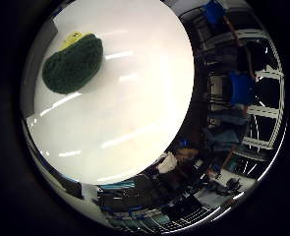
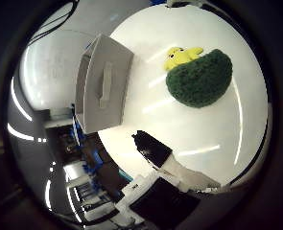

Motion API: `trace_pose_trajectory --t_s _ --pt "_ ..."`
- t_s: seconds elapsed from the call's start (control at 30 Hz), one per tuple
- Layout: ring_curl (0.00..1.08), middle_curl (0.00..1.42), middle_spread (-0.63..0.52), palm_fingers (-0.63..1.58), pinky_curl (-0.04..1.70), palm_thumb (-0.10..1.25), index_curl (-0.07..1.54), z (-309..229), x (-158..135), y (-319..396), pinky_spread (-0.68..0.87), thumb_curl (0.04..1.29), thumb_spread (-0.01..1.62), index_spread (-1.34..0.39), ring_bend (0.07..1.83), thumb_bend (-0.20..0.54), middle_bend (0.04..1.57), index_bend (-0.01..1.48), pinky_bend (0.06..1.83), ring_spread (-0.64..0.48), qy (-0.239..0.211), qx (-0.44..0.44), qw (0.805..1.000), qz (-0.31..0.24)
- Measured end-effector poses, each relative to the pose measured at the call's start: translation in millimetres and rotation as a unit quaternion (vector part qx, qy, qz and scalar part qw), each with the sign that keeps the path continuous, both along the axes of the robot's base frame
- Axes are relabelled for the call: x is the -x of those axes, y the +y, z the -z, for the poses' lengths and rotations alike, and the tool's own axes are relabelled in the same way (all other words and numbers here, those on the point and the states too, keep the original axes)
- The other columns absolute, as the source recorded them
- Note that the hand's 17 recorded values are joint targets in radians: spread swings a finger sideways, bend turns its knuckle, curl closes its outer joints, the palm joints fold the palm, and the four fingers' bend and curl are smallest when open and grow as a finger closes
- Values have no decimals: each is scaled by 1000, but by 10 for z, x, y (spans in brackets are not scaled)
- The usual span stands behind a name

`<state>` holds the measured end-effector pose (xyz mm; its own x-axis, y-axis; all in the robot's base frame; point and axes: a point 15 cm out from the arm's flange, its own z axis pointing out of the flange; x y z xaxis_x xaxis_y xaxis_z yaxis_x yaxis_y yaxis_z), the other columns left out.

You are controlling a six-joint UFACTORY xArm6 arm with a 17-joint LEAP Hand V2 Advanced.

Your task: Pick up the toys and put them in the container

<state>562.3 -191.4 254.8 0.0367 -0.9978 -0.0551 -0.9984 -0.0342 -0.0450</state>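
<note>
Thumb-side view: green toy [image 2: 199,79] beside container [image 2: 102,91].

A lab or workshop is showing around the white table [image 1: 134,113]: metal racks [image 1: 262,118] are standing behind it, blue chairs [image 1: 242,88] are sitting among them, and cluttered benches [image 1: 149,201] (contents too small to tell) are crowding the floor.
</note>
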Motion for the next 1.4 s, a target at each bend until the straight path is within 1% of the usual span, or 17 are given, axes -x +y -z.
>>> trace_pose_trajectory --t_s 0.23,0.47,0.63,0.7,0.77,0.83,0.9,0.93,0.97,1.0,1.07,1.1,1.13,1.2,1.3,1.37,1.4 --pt "233 322 36 231 293 471 286 372 -117 40 450 296 1031 -284 280 -25 194 156 373 180 10 -3 1000 -4" --pt "239 325 32 227 292 481 281 588 -162 202 447 298 1029 -291 294 -25 202 159 388 179 24 -8 1000 -12" --pt "248 339 10 294 288 500 266 670 -159 299 453 298 1031 -284 353 -22 242 148 403 174 35 -10 999 -20" --pt "253 351 -19 358 283 512 262 682 -148 334 436 300 1030 -275 392 -22 282 154 407 150 38 -11 999 -22" --pt "258 367 -60 441 276 519 258 704 -149 390 413 300 1031 -276 445 -24 335 154 413 97 42 -12 999 -26" --pt "291 416 -152 684 254 532 252 758 -131 463 246 303 1033 -293 607 -22 471 160 409 -51 52 -13 998 -31" --pt "353 474 -227 925 276 547 243 790 -117 460 -19 304 1034 -319 779 -19 577 153 561 -187 57 -11 998 -31" --pt "364 493 -240 1051 287 549 238 796 -114 466 -109 305 1034 -331 820 -21 614 157 621 -216 58 -12 998 -31" --pt "420 539 -268 1126 337 559 277 797 -110 466 -260 305 1040 -351 894 -20 658 205 712 -262 58 -12 998 -31" --pt "445 569 -286 1126 367 564 303 799 -96 462 -343 305 1043 -366 927 -20 689 225 777 -283 61 -13 998 -31" --pt "482 623 -300 1180 410 579 353 751 -77 441 -412 304 1054 -388 988 -19 756 297 865 -300 60 -14 998 -29" --pt "515 670 -305 1219 453 596 416 687 -70 432 -417 306 1061 -404 1047 -16 820 416 950 -301 57 -14 998 -28" --pt "535 698 -306 1232 483 609 461 647 -59 421 -407 307 1070 -414 1080 -15 856 500 1004 -299 56 -14 998 -27" --pt "591 781 -304 1190 568 649 586 503 -57 432 -366 306 1095 -409 1180 -11 962 692 1152 -287 47 -15 998 -26" --pt "652 867 -297 1130 654 699 709 220 -48 403 -310 307 1119 -386 1275 -9 1056 885 1270 -276 27 -14 999 -22" --pt "683 912 -286 1102 701 745 771 41 -17 409 -278 311 1140 -357 1309 -5 1117 970 1312 -269 18 -17 1000 -19" --pt "703 934 -275 1090 732 804 800 -49 22 437 -262 322 1158 -337 1328 9 1157 1009 1327 -266 17 -20 999 -19"
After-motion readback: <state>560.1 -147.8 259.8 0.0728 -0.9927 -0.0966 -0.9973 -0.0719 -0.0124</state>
